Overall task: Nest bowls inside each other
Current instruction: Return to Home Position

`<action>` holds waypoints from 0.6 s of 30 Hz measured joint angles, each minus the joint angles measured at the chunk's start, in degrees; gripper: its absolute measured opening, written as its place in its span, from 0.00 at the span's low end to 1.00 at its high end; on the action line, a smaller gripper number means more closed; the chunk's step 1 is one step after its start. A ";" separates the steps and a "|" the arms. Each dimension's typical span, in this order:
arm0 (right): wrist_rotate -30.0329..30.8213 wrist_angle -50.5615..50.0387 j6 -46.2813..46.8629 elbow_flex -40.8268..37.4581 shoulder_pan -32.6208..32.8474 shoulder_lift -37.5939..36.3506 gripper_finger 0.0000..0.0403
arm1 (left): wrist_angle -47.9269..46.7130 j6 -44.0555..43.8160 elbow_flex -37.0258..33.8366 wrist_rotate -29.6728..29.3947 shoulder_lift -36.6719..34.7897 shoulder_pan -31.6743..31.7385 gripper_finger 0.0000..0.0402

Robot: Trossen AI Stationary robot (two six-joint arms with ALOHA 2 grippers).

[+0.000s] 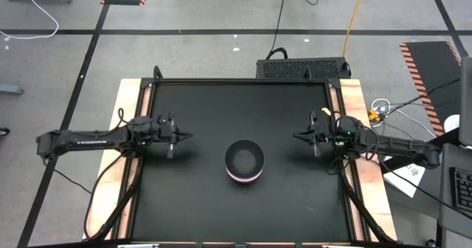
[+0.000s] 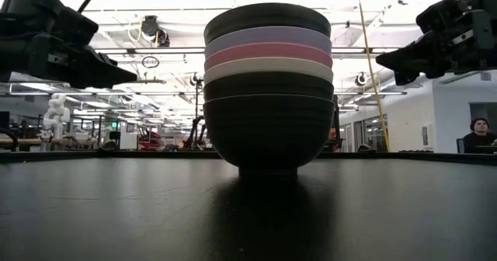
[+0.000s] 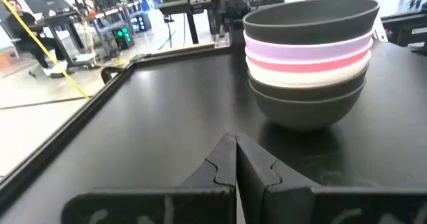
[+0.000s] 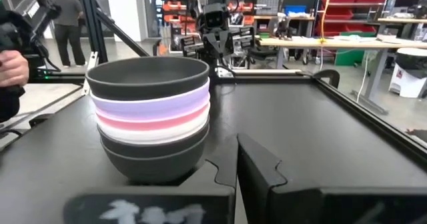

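Your left end effector [image 1: 188, 136] and right end effector [image 1: 297, 136] hang closed, empty, flanking the nested bowls [image 1: 244, 162] on the counter [image 1: 192, 200].

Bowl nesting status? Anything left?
Done: one stack at centre: black bowl on top, then purple bowl, pink bowl, white bowl, more black beneath. In hand: nothing; left gripper and right gripper are shut, empty, either side, clear of the stack. Left: no loose bowls visible; stacking looks finished.
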 joint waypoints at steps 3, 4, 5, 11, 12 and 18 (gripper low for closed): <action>-0.01 -2.32 0.01 0.00 0.00 -2.48 0.00 | -3.22 -0.18 0.00 0.02 -3.30 0.00 0.00; -0.01 -2.99 0.02 0.00 0.00 -3.40 0.00 | -4.00 -0.23 0.00 0.07 -4.40 0.00 0.00; -0.01 -3.79 0.02 0.00 0.00 -4.26 0.00 | -4.76 -0.24 0.00 0.23 -5.56 0.00 0.00; -0.02 -6.14 0.86 -0.02 0.00 -9.28 0.00 | -10.01 -0.19 0.00 0.45 -11.72 0.00 0.00; -0.19 -6.19 1.06 -0.02 0.00 -9.75 0.00 | -11.03 -0.17 0.00 0.41 -12.53 0.00 0.00; -1.48 -6.32 1.57 0.00 0.00 -11.15 0.00 | -13.97 -0.35 0.00 0.47 -16.66 0.00 0.00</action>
